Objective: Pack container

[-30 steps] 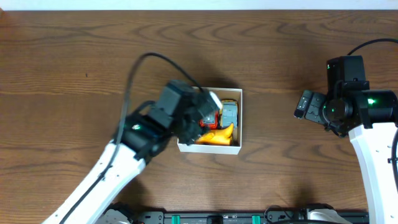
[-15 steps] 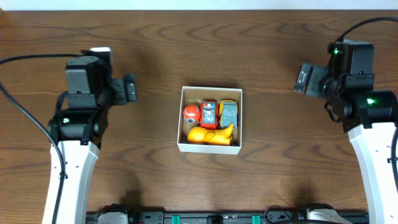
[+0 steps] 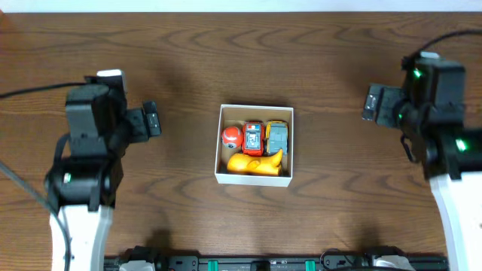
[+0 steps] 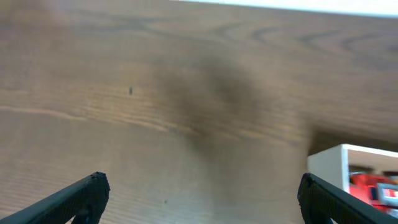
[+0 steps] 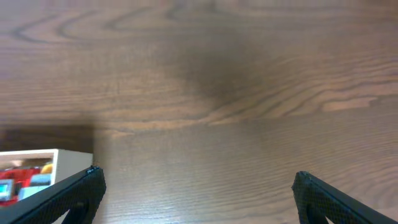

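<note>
Four toys (image 3: pixel 253 139) are seen packed in the container (image 3: pixel 253 178) at mid-table (image 3: pixel 226 53); the left gripper (image 3: pixel 151 120) and right gripper (image 3: pixel 373 103) are raised well aside, jaws wide apart.

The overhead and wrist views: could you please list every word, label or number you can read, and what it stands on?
No text can be read in any view.
On the red toy in the container: a pale patch on top, too small to tell whether it is lettering.
On the table: wood grain only, no lettering.
</note>
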### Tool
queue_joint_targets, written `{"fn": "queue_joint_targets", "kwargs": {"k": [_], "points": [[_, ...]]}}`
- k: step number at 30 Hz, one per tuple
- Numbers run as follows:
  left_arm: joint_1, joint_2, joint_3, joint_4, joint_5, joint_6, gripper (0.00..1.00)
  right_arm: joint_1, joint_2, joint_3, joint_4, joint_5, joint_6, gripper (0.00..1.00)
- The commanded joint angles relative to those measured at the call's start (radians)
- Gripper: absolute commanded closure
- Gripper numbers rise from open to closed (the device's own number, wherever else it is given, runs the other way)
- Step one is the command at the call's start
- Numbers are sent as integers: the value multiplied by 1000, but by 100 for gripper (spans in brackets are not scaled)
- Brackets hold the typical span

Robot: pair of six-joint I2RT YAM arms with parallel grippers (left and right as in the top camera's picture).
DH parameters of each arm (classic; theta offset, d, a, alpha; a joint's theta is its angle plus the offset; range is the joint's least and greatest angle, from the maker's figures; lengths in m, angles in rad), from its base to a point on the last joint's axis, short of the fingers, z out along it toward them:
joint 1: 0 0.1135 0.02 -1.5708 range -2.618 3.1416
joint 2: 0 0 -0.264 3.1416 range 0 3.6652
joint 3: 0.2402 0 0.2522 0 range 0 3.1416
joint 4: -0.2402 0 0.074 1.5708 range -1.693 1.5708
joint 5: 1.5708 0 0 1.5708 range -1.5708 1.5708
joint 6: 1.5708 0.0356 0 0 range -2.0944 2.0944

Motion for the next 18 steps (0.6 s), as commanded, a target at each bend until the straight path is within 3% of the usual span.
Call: {"fn": "queue_joint_targets", "kwargs": {"k": [1,11,18], "points": [[-22,-101,-22,-18,-12,-17,2,14,-180,-55,5,-5,-22,1],[-54,-460,-199,-28,-12,-32,2,44,-673,-427,-32,-69,-21,1],[-54,-619,-311,-47,-56,-43,2,43,-754,-558,7,-79,-6,1]]}}
